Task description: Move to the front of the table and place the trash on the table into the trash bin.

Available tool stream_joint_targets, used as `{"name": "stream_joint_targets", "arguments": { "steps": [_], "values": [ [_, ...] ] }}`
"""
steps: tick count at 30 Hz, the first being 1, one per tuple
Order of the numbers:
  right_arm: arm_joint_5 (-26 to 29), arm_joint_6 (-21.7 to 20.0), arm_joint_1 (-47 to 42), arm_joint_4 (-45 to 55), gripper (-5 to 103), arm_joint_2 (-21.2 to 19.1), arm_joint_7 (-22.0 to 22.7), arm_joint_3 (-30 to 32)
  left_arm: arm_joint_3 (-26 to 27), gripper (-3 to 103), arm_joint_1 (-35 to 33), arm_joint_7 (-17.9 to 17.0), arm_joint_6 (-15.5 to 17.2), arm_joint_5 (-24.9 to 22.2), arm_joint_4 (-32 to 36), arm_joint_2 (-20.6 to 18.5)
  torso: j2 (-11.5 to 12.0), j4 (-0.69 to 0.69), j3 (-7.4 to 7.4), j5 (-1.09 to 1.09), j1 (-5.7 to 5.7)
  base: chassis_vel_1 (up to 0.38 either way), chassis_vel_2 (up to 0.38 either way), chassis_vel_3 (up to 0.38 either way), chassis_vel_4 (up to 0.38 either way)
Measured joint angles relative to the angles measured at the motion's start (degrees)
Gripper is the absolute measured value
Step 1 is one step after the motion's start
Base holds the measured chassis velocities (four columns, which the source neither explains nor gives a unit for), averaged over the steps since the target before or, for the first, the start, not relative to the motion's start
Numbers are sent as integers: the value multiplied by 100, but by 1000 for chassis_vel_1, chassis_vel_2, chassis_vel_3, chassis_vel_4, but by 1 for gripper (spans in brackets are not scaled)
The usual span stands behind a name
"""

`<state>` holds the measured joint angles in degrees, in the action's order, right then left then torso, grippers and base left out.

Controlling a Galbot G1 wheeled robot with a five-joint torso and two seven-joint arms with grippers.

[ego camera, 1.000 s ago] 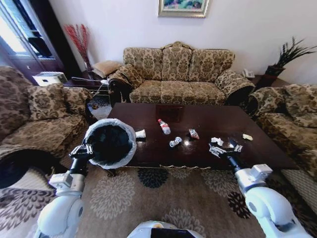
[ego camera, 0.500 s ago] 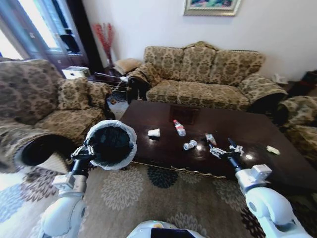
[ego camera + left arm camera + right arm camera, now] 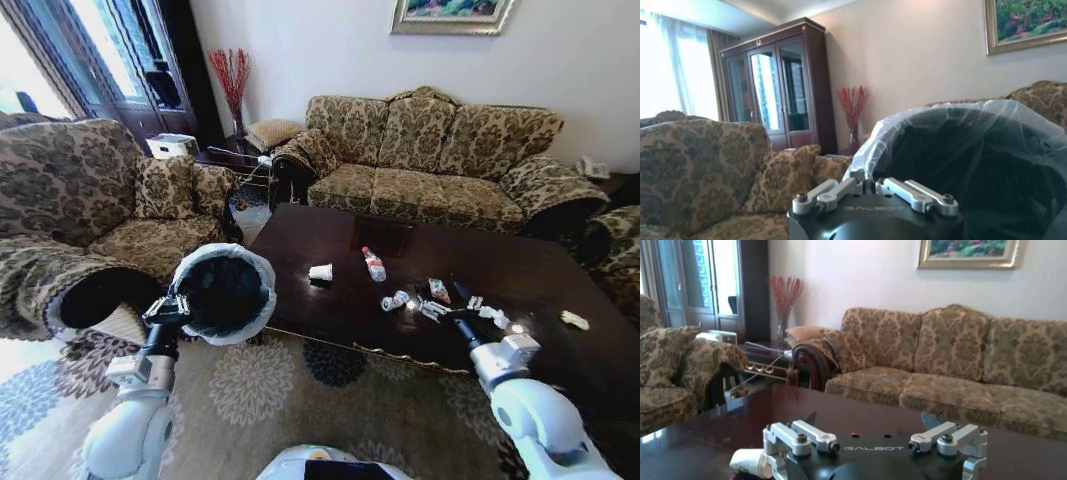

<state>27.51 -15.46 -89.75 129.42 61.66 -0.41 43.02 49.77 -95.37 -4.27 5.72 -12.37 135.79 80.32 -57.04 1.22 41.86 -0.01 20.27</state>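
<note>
My left gripper [image 3: 172,307] is shut on the rim of the trash bin [image 3: 222,292], a black bin with a white liner, held up left of the table [image 3: 330,318]. The left wrist view shows the fingers [image 3: 840,190] closed against the liner of the trash bin [image 3: 973,165]. On the dark table lies the trash: a white cup [image 3: 320,272], a red-capped bottle [image 3: 374,264], a small crushed piece [image 3: 394,300], a wrapper [image 3: 438,290] and white wads [image 3: 574,320]. My right gripper [image 3: 447,308] hovers open just above the tabletop, next to the wrapper. It also shows as my right gripper [image 3: 869,420], with the white cup [image 3: 750,462] beside one finger.
A patterned sofa [image 3: 430,160] stands behind the table and an armchair [image 3: 90,230] to the left. A side table [image 3: 225,165] with red twigs sits in the far corner. Patterned carpet [image 3: 300,380] lies in front of the table.
The whole view has swung, so the table and sofa now sit further right in the picture. The bin stays in my left gripper, and my right gripper stays open over the table.
</note>
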Motion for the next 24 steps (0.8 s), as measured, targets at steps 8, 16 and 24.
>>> {"name": "stream_joint_targets", "arguments": {
  "steps": [8, 16, 24],
  "values": [
    [1, 341, 566, -1116, 100, -141, -612, -654, 2, 3, 188, -84, 35, 58, -205, -2, 2, 1, 3, 1, 8, -76, 75, 75, -95],
    [232, 675, 1635, -2706, 100, 42, -884, -1816, -162, 3, 495, -100, 108, -2, -609, -163, -1, -6, 0, -1, -3, 0, 0, 0, 0],
    [6, 581, 3228, -4010, 100, 550, -908, -3299, -23, 3, 387, -195, 123, -121, -425, -245, 1, 2, 2, -1, 4, 0, 0, 0, 0]
  ]
}}
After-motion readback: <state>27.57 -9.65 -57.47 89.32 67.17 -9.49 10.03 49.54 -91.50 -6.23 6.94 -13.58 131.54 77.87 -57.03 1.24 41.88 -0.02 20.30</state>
